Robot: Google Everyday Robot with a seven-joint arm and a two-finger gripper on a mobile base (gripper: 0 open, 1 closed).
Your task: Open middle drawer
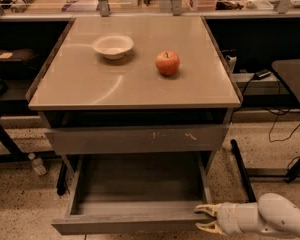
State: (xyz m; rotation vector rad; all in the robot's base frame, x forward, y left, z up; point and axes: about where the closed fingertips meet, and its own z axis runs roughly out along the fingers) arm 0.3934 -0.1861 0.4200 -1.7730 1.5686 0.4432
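- 1 gripper (197, 218), low at frame right, at the right end of the middle drawer (125, 225) front.
- 2 fingers (206, 209) visible: one sits inside the tray behind the front panel, the other on the outer face. The panel's right end is pinched between them.
- 1 pale arm segment runs off to the bottom right corner.
- 2 drawers visible under the table (115, 86).
- Middle drawer: the lower of the two, pulled well out toward the camera. Its wide shallow grey tray is exposed and its front is plain.
- Upper drawer (135, 140): wider front with pale scratches right of centre, out only slightly, overhanging the back of the open tray.
- On the tabletop, 2 items: 1 white bowl (113, 46) left of centre at the back, upright; 1 red apple (167, 63) to its right, well apart from it.
- 1 small clear bottle (38, 164) on the floor left of the table, beside a dark leg.
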